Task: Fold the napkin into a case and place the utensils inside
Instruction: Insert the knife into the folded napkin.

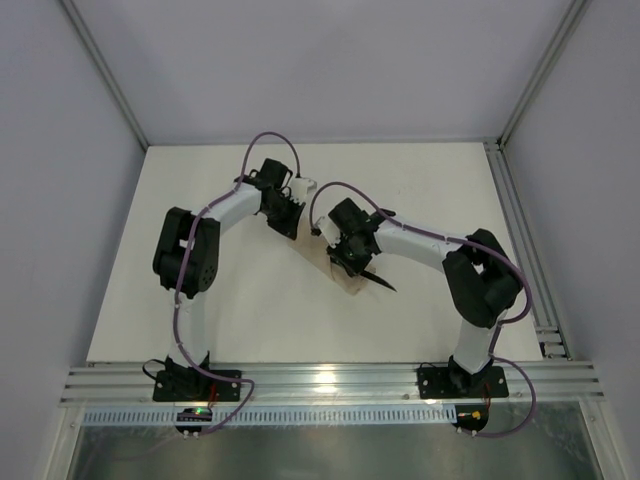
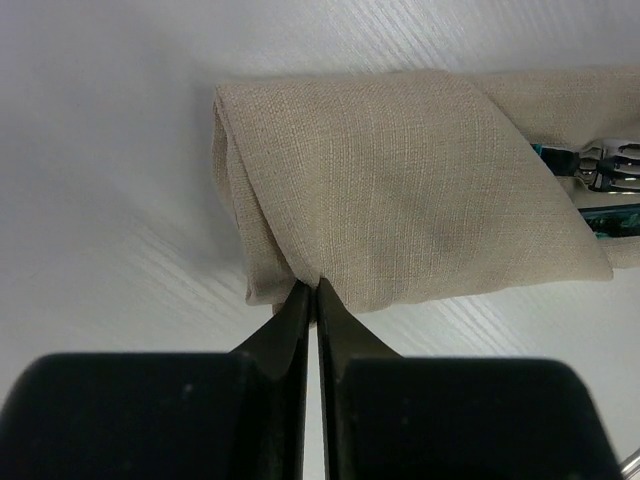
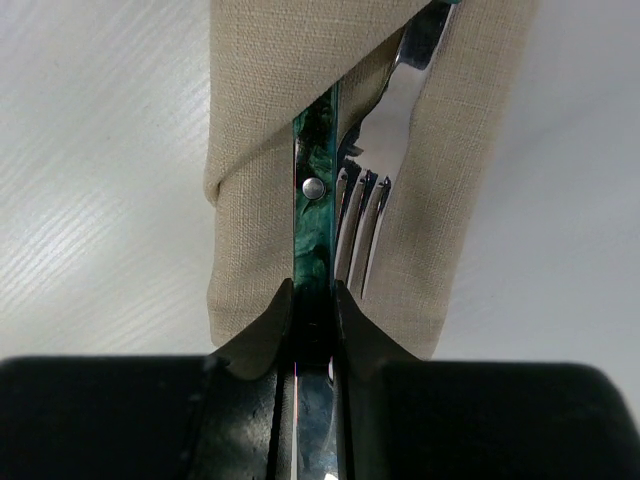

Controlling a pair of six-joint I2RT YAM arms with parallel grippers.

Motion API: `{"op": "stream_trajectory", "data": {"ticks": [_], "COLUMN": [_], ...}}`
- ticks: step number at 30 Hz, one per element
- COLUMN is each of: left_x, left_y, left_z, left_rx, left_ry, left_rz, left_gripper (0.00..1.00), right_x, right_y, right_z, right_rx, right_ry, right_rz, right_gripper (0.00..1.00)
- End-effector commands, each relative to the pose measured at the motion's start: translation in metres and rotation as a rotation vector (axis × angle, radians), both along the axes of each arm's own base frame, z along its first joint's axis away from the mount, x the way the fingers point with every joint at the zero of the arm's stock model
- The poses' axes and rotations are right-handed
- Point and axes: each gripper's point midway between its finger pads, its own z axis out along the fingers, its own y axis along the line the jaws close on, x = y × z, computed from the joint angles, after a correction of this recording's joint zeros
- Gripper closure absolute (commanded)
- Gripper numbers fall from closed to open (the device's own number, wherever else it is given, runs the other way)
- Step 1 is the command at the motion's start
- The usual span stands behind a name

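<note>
The right pincer (image 3: 312,292) is clamped on the knife (image 3: 312,215), whose long axis runs straight ahead into the case (image 3: 250,110), just beside the fork (image 3: 385,150). The left pincer (image 2: 313,290) is closed on the case's near edge.

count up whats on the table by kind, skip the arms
napkin, beige, folded into a pouch: 1
fork, tines sticking out of the pouch: 1
knife, teal handle: 1
total: 3
</note>
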Motion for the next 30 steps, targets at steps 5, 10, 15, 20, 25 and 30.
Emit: {"op": "stream_trajectory", "data": {"ticks": [5, 10, 15, 20, 25, 30], "left_x": [-0.005, -0.005, -0.006, -0.008, -0.007, -0.006], "left_y": [-0.007, -0.007, -0.007, -0.006, -0.007, -0.006], "left_z": [0.007, 0.008, 0.008, 0.008, 0.01, 0.009], "left_rx": [-0.034, -0.036, -0.035, -0.034, -0.036, -0.03], "left_ry": [-0.012, -0.016, -0.013, -0.009, -0.014, -0.014], "left_rz": [-0.032, -0.035, -0.035, -0.04, -0.041, -0.042], "left_gripper": [0.99, 0.99, 1.0, 1.0, 1.0, 1.0], "right_x": [0.006, -0.003, -0.003, 0.001, 0.009, 0.019], "right_y": [0.011, 0.011, 0.024, 0.026, 0.027, 0.025], "right_z": [0.021, 0.029, 0.033, 0.031, 0.025, 0.02], "right_rx": [0.029, 0.02, 0.067, 0.066, 0.068, 0.068], "right_ry": [-0.043, -0.061, -0.068, -0.076, -0.109, -0.155], "right_rz": [-0.073, -0.093, -0.095, -0.121, -0.167, -0.188], "right_gripper": [0.96, 0.96, 0.96, 0.96, 0.92, 0.94]}}
